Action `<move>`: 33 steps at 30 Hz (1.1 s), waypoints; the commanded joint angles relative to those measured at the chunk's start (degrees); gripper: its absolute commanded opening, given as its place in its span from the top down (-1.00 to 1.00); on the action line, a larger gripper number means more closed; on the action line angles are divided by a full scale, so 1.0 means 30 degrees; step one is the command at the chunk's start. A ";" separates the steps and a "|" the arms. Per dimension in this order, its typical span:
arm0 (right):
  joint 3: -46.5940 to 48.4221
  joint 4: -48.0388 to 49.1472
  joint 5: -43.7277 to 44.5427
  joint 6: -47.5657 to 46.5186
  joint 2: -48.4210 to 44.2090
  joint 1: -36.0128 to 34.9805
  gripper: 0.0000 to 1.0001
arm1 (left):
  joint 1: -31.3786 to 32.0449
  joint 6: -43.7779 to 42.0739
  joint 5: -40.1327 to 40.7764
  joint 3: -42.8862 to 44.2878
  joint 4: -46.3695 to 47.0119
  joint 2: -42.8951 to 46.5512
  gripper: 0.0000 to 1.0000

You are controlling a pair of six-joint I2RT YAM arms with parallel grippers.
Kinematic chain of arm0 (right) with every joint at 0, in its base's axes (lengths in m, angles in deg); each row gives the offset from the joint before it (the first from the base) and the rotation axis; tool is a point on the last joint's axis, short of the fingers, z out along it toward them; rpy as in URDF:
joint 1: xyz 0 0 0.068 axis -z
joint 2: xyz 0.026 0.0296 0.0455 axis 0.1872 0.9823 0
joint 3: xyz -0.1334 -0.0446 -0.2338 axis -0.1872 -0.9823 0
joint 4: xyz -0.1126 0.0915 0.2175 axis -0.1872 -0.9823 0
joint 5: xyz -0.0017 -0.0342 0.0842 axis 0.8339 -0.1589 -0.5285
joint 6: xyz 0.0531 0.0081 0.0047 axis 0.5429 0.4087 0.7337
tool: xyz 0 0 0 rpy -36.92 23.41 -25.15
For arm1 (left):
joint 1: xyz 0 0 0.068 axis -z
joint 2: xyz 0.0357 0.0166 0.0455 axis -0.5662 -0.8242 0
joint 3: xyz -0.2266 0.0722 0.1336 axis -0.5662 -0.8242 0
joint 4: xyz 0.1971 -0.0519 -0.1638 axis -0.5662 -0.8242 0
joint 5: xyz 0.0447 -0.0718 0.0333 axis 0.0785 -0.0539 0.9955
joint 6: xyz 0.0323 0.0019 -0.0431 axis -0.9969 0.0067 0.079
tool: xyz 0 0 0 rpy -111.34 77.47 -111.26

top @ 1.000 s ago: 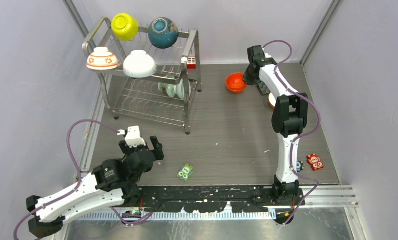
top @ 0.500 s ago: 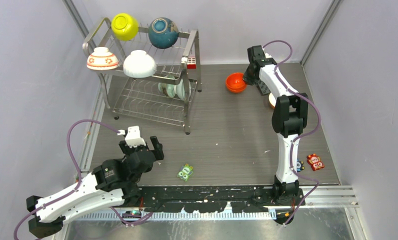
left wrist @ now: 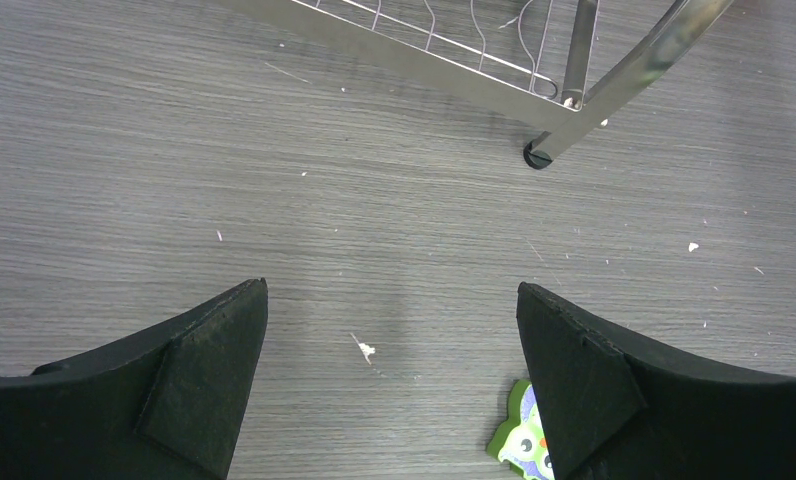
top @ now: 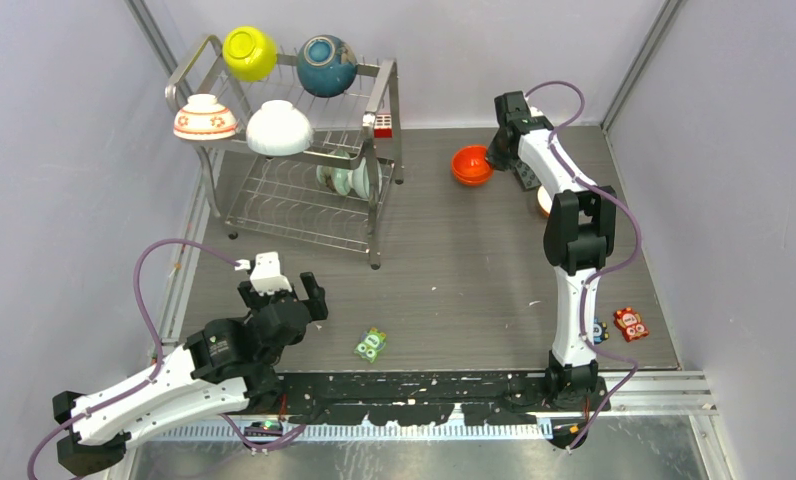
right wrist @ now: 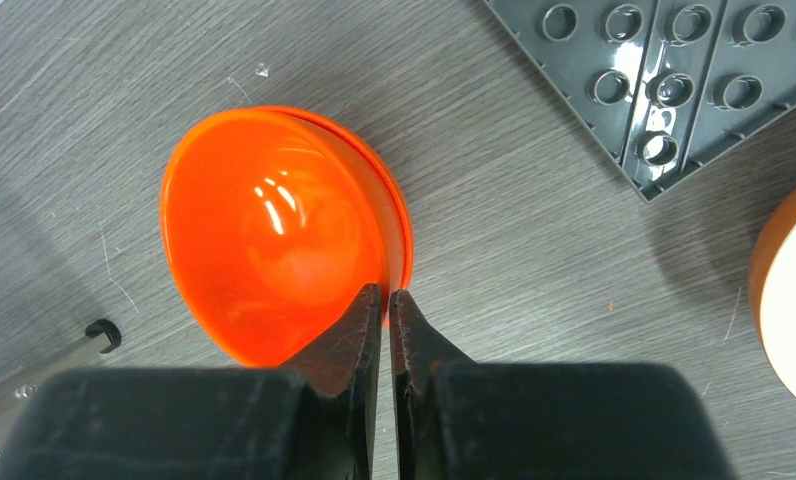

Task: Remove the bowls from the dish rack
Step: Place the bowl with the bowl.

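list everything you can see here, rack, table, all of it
dish rack: one, steel wire, far left of the table
yellow-green bowl, teal-blue bowl: one each, top tier, back
flowered bowl, white bowl: one each, top tier, front
pale green bowls: count unclear, on edge in the lower tier
orange bowls: two, nested, on the table right of the rack
red-white block: one, clipped on the rack
studded plate: one, dark grey, beside the orange bowls
round dish: one, white with orange rim, partly hidden
green toy: one, near front edge
red toy: one, front right
left gripper: open, over bare table
right gripper: shut on an orange bowl's rim
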State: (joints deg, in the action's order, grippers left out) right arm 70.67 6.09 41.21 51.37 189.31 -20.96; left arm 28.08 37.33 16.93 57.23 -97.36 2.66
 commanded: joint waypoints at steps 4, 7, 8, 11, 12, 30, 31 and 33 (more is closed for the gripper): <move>-0.0193 0.0185 0.0140 -0.0259 -0.0088 -0.0019 0.63 | 0.0033 0.0301 0.0288 -0.0198 0.0779 -0.0001 -0.92; -0.0218 0.0168 0.0140 -0.0255 -0.0036 -0.0018 0.52 | 0.0018 0.0300 0.0276 -0.0203 0.0782 -0.0027 -0.92; -0.0247 0.0205 0.0144 -0.0255 -0.0030 -0.0005 0.52 | 0.0021 0.0301 0.0298 -0.0187 0.0782 -0.0026 -0.92; -0.0196 0.0235 0.0079 -0.0284 0.0001 -0.0003 0.58 | 0.0033 0.0299 0.0284 -0.0221 0.0797 -0.0010 -0.92; -0.0171 0.0243 0.0041 -0.0284 0.0026 -0.0014 0.61 | 0.0030 0.0286 0.0284 -0.0226 0.0799 -0.0027 -0.92; -0.0036 0.0317 -0.0298 -0.0118 0.0097 0.0001 0.67 | 0.0033 0.0300 0.0308 -0.0252 0.0815 -0.0103 -0.92; -0.0063 0.0392 -0.0365 -0.0047 -0.0090 -0.0002 0.64 | 0.0012 0.0301 0.0287 -0.0237 0.0812 -0.0101 -0.92; -0.0116 0.0593 -0.0372 0.0072 -0.0597 0.0001 0.54 | 0.0031 0.0271 0.0286 -0.0237 0.0834 -0.0126 -0.92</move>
State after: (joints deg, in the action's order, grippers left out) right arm 70.06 6.14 40.47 51.28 190.69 -20.96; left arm 28.08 37.36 16.91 56.66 -97.23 2.62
